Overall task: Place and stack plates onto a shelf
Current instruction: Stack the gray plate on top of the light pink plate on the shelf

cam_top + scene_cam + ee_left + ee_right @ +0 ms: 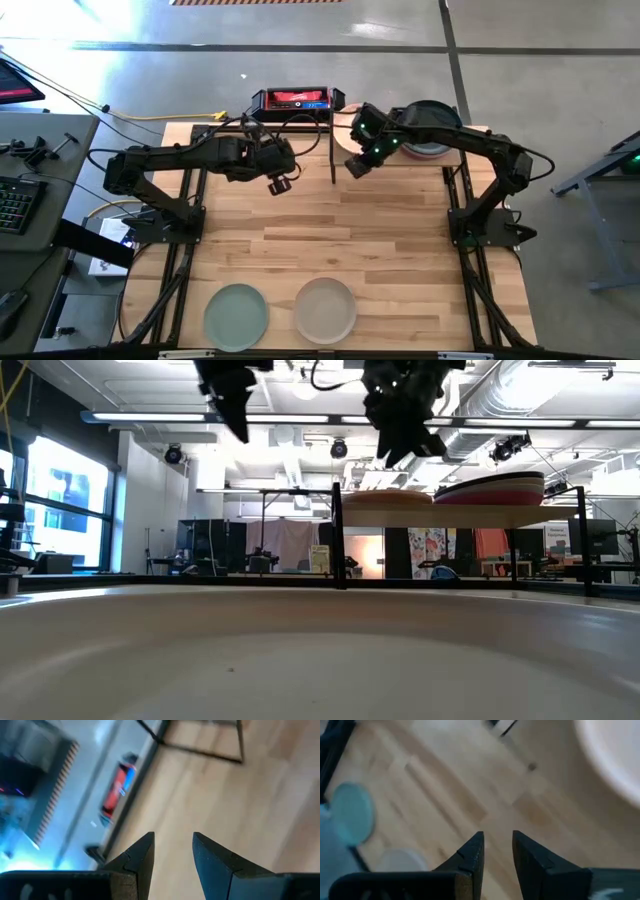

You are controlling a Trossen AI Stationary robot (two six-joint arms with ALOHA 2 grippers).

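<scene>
Both claws hang in the air above the far half of the table, empty, each with a narrow gap showing between its dark fingers. Left gripper sits at the end of the left arm, out over bare planks near the middle of the table and to the left of the shelf's front black post; in its wrist view the two fingers stand slightly apart with only wood grain between them. Right gripper hovers just in front of the shelf, close beside that same post, and its fingers likewise hold nothing.

On the shelf, the right side carries a stack of plates with a charcoal one on top; from table height the stack shows pink and pale edges. A single peach-toned plate lies on the shelf's left side, partly hidden by the right arm.

Two plates remain at the near edge of the table, well apart from the shelf: a sage green plate and, just beside it to the right, a beige-grey plate. Beyond the far edge lies a black-and-red box.
</scene>
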